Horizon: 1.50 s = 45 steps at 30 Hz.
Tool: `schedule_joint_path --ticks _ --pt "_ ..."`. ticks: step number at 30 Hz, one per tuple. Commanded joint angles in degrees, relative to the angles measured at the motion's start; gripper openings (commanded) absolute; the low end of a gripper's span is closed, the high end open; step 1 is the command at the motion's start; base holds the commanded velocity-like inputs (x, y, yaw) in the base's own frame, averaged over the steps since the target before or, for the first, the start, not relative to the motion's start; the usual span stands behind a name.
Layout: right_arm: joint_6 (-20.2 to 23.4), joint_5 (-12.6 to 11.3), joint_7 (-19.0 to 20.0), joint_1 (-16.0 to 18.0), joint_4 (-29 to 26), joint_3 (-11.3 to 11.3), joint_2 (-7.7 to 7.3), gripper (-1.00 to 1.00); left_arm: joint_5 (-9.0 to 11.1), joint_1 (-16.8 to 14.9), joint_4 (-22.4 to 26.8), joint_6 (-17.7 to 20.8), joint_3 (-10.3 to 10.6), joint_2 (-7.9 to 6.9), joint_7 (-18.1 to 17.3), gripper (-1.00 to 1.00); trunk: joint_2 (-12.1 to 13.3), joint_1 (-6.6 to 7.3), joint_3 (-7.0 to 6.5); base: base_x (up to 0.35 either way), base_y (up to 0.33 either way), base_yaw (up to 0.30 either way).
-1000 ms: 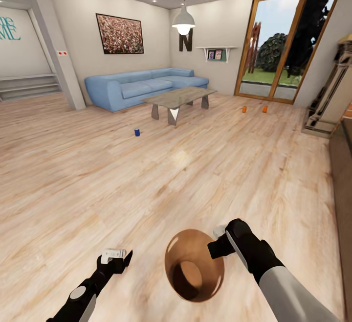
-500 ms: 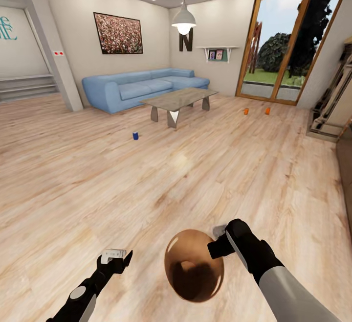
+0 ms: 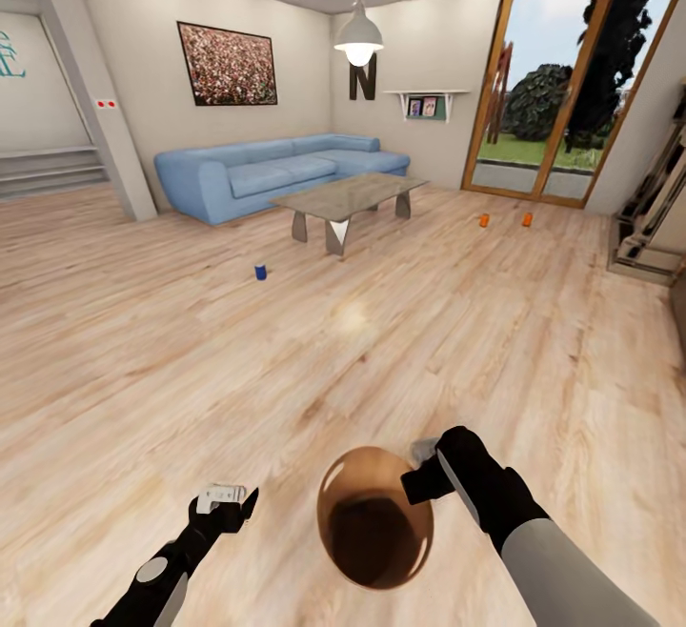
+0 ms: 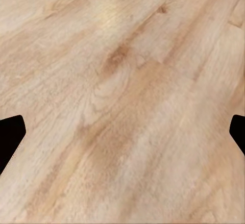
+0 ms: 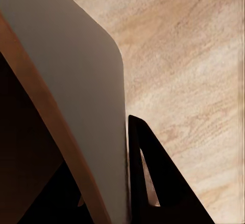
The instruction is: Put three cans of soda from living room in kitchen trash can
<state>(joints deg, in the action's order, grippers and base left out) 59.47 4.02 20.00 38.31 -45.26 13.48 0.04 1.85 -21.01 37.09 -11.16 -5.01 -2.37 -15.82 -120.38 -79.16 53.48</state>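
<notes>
Plank floor [image 3: 286, 351] of the living room spreads out ahead of both arms. Far beyond the grippers, against the back wall, stands the blue sofa [image 3: 276, 170], and the glass-topped low table [image 3: 348, 196] sits just in front of it. Wood-framed glass doors [image 3: 562, 84] rise at the far side, ahead of the right arm.

Closest in, the trash can [image 3: 374, 530] hangs in the right gripper [image 3: 427, 467], which is clamped on its rim at the side nearest that arm. The pail is tipped so its mouth faces up toward the head camera and its long axis runs roughly along the line of sight, base pointing away toward the floor; the dark inside is visible. In the right wrist view the can's rim and wall [image 5: 61, 112] lie tight against one dark finger [image 5: 153, 183].

The left gripper [image 3: 225, 501] hovers beside the pail, apart from it, holding nothing; in its wrist view the fingertips [image 4: 10, 137] sit at opposite edges, spread wide over bare floor [image 4: 122, 91].

Two orange cans of soda [image 3: 484, 220] [image 3: 527, 219] stand upright on the floor far ahead of the right gripper, near the doors and close to each other. A small blue can [image 3: 260, 272] stands far ahead of the left gripper, short of the table.
</notes>
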Motion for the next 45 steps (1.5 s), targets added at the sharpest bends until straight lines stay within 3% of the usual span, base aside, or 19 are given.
schedule_joint_path --ticks 1,34,45 --pt "0.21 -1.64 0.21 0.01 -0.01 -0.03 0.03 -1.0 0.0 0.0 0.0 0.0 0.0 0.0 0.0 1.0 0.0 0.0 -0.01 0.324 0.0 0.0" --pt "-0.14 -1.54 0.21 -0.07 0.0 0.76 0.27 -1.0 0.0 0.0 0.0 0.0 0.0 0.01 0.0 1.0 0.0 0.0 -0.01 0.324 0.0 0.0" --pt "-0.14 -1.48 0.13 -0.07 0.0 0.76 1.08 -1.0 0.0 0.0 0.0 0.0 0.0 0.0 0.0 1.0 0.0 0.0 -0.01 0.324 0.0 0.0"
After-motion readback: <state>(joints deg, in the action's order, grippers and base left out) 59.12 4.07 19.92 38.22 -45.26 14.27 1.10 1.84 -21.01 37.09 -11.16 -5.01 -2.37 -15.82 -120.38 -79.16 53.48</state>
